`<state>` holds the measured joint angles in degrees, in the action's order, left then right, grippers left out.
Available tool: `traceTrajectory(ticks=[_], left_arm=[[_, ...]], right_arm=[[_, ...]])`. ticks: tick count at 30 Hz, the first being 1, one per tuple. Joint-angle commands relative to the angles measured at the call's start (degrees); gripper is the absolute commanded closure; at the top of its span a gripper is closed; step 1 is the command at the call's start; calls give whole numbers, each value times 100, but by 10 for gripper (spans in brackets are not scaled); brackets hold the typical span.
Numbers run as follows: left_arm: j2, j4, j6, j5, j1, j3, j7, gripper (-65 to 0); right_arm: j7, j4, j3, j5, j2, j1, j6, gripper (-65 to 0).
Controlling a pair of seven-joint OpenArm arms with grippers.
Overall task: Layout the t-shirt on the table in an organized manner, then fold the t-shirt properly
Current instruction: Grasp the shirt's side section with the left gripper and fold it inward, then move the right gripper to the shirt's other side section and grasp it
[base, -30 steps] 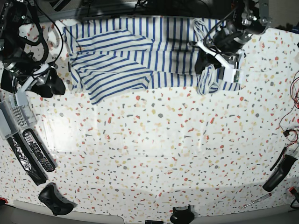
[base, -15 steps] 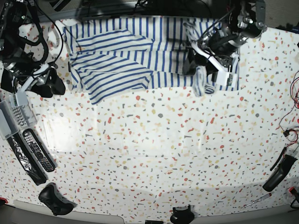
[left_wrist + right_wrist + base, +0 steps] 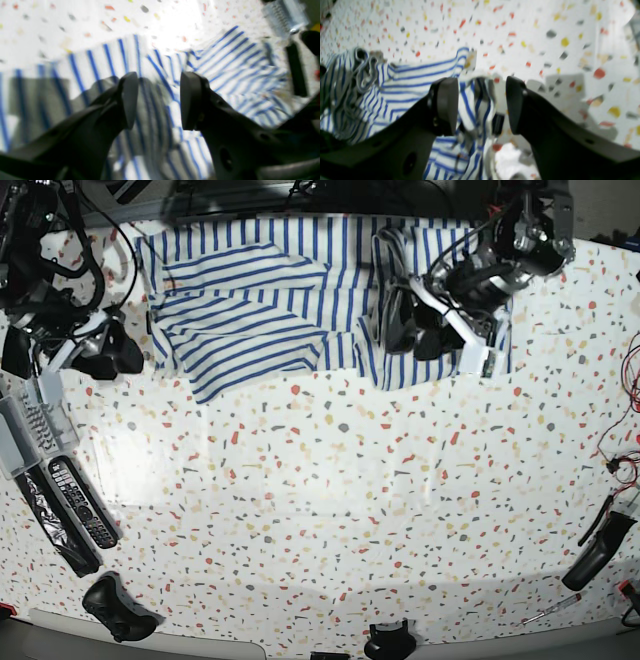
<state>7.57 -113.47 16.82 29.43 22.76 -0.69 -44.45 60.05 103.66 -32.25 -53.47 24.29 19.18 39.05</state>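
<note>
One t-shirt (image 3: pixel 300 290) lies along the far edge of the speckled surface (image 3: pixel 330 510), its right end folded over on itself. The base view shows the whole shirt and both arms. The left hand (image 3: pixel 415 328) hangs over the folded right end; the right hand (image 3: pixel 105 352) is above bare terrazzo just beside the shirt's other end. The left wrist view shows the left hand (image 3: pixel 158 100) spread open with striped cloth (image 3: pixel 155 75) beneath, nothing pinched. The right wrist view shows the right hand (image 3: pixel 482 106) also parted, a bunched striped edge (image 3: pixel 475 105) seen in the gap between its fingers. Two remote controls (image 3: pixel 75 505) lie at the surface's left edge.
</note>
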Motion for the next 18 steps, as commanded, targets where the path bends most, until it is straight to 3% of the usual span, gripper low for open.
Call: traceTrajectory(ticks=[1, 3, 8, 18], left_arm=[[83, -101, 42, -48, -63, -2, 122, -252], [269, -101, 37, -348, -107, -2, 144, -252], [693, -101, 26, -584, -98, -195, 369, -252], [691, -101, 31, -348, -98, -946, 407, -252]], right_arm=[[81, 96, -74, -249, 96, -42, 59, -295], [415, 96, -188, -461, 98, -42, 68, -295], [411, 94, -623, -310, 129, 79, 95, -295], [411, -70, -455, -267, 216, 562, 95, -295]])
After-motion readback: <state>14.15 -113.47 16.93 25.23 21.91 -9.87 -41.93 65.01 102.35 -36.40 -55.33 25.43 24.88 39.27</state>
